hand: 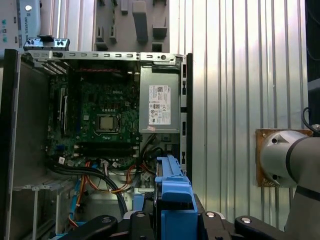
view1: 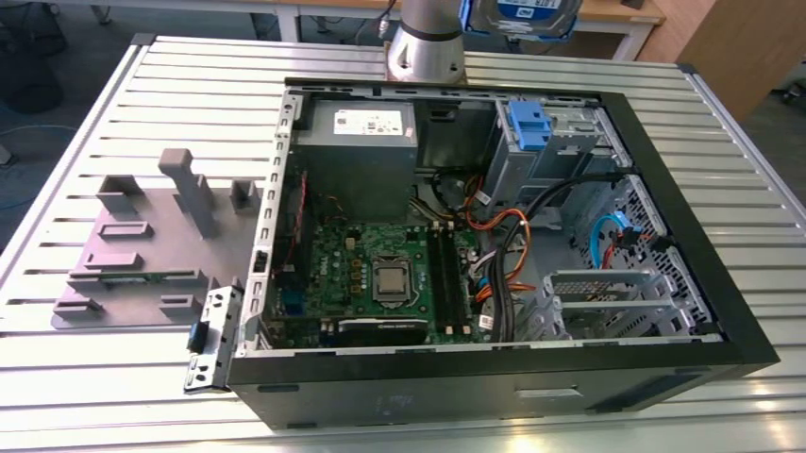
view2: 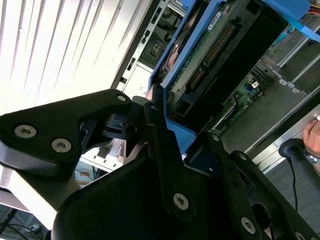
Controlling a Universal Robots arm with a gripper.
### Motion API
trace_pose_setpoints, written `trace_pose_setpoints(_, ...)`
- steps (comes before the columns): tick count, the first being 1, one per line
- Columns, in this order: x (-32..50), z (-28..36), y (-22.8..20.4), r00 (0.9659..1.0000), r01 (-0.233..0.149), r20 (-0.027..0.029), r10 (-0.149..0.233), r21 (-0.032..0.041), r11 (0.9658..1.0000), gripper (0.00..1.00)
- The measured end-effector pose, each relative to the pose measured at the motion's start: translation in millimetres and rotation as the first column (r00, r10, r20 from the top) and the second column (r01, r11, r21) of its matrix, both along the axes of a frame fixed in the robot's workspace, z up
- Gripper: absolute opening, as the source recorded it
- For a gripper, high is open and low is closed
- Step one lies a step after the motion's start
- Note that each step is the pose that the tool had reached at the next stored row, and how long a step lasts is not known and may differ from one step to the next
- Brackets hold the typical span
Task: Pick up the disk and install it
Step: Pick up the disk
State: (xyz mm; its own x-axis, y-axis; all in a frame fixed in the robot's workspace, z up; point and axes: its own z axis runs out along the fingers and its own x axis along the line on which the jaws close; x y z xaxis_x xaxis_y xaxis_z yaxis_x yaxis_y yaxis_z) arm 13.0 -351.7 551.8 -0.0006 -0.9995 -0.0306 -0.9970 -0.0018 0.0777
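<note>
The disk (view1: 522, 17) hangs high above the far edge of the open computer case (view1: 705, 283), its blue carrier and label just showing at the exterior view's top. In the second wrist view my gripper (view2: 176, 133) is shut on the blue carrier's end, and the disk's (view2: 210, 55) green circuit-board underside faces the camera. The first wrist view looks along the disk's (hand: 172, 190) blue edge, clamped between the black fingers (hand: 140, 220). Below, in the case's far right corner, stands the grey drive bay (view1: 569, 151) with a blue latch piece (view1: 529, 127).
Inside the case lie a grey power supply (view1: 355, 142), a green motherboard (view1: 377, 269) and loose cables (view1: 504, 236). A grey fixture plate (view1: 145, 245) sits on the slatted table at the exterior view's left. The arm's base (view1: 426, 42) stands behind the case. A person's hand (view2: 312, 140) rests across the case from it.
</note>
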Motion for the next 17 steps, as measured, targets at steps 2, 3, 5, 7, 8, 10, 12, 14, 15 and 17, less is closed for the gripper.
trace_pose_setpoints(2,1.7,0.0,0.0,1.0,0.0,-0.0001,0.0,0.0001,1.0,0.37)
trace_pose_setpoints(3,2.6,0.0,0.0,1.0,0.0,-0.0002,0.0,0.0,1.0,0.37)
trace_pose_setpoints(5,4.3,0.0,0.0,1.0,0.0,-0.0003,0.0,0.0,1.0,0.37)
trace_pose_setpoints(7,6.0,0.0,0.0,1.0,0.0,-0.0004,0.0,0.0001,1.0,0.37)
trace_pose_setpoints(8,6.8,0.0,0.0,1.0,0.0,-0.0005,0.0,0.0001,1.0,0.37)
trace_pose_setpoints(10,8.6,0.0,0.0,1.0,0.0,-0.0007,0.0,0.0,1.0,0.37)
trace_pose_setpoints(12,10.3,0.0,0.0,1.0,0.0,-0.0008,0.0,0.0001,1.0,0.37)
trace_pose_setpoints(14,11.9,0.0,0.0,1.0,0.0,-0.0009,0.0,0.0001,1.0,0.37)
trace_pose_setpoints(15,12.8,0.0,0.0,1.0,0.0,-0.001,0.0,0.0,1.0,0.37)
trace_pose_setpoints(17,14.6,0.0,0.0,1.0,0.0,-0.0011,0.0,0.0001,1.0,0.37)
